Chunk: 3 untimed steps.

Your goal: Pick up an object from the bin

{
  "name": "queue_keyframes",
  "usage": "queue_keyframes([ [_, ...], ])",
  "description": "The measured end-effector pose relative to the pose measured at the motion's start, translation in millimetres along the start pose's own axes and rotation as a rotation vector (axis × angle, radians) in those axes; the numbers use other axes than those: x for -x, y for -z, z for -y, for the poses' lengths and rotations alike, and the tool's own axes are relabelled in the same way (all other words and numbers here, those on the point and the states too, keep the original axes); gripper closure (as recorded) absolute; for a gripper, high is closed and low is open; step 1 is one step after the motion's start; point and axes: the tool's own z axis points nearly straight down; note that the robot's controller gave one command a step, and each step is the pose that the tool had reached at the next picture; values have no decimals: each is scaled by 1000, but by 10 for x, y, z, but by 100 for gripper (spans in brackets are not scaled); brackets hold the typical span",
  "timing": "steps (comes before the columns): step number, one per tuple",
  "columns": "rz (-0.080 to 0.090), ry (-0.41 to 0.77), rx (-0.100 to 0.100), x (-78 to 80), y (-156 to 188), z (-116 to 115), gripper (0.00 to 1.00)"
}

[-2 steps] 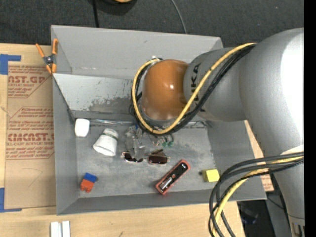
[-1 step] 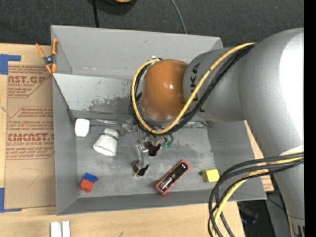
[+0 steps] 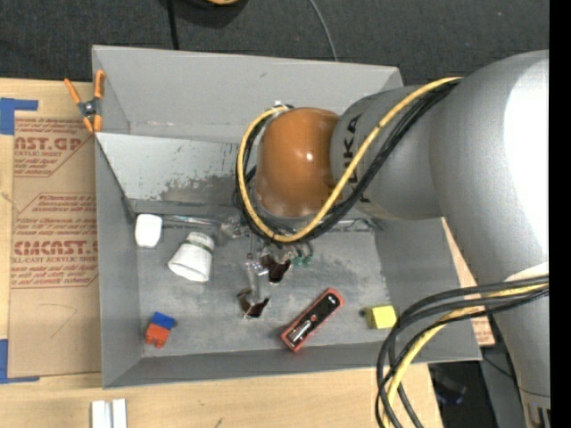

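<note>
Bin point(image 3: 161, 159): grey metal, sloped walls, scuffed floor. Holds a few loose things, spread well apart.

Arm point(image 3: 464, 150): enters from the right of the camera view and covers the upper right part of the bin. Carries an orange cover point(image 3: 299, 172) at the wrist, above the middle of the bin.

Gripper point(image 3: 255, 300): points down below the orange cover, tip low at the floor, mid-bin toward the front wall. Grip state: cannot tell; open or closed not discernible from this angle. Small dark shape point(image 3: 252, 309) at the tip; not discernible whether gripper part or loose thing. No hold confirmed.

Nearest things:
- Red-and-black bar point(image 3: 312, 319): lies flat and diagonal on the floor, just right of the gripper tip, apart from it.
- White cap point(image 3: 192, 259): lies tilted on the floor, left of the gripper tip and higher in the view, near but not touching.

Other things:
- White cylinder point(image 3: 148, 230): rests at the foot of the left wall, just beside the white cap.
- Blue-and-orange block point(image 3: 160, 329): sits in the front left corner.
- Yellow cube point(image 3: 382, 316): sits near the front right, right of the red-and-black bar, apart from it.
</note>
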Motion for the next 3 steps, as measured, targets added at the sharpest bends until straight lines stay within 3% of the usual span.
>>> queue_keyframes([
  [1, 2, 2, -3, 154, -46, -309, 0],
  [2, 9, 51, 3, 433, -80, -897, 100],
  [3, 9, 51, 4, 434, -80, -896, 100],
])
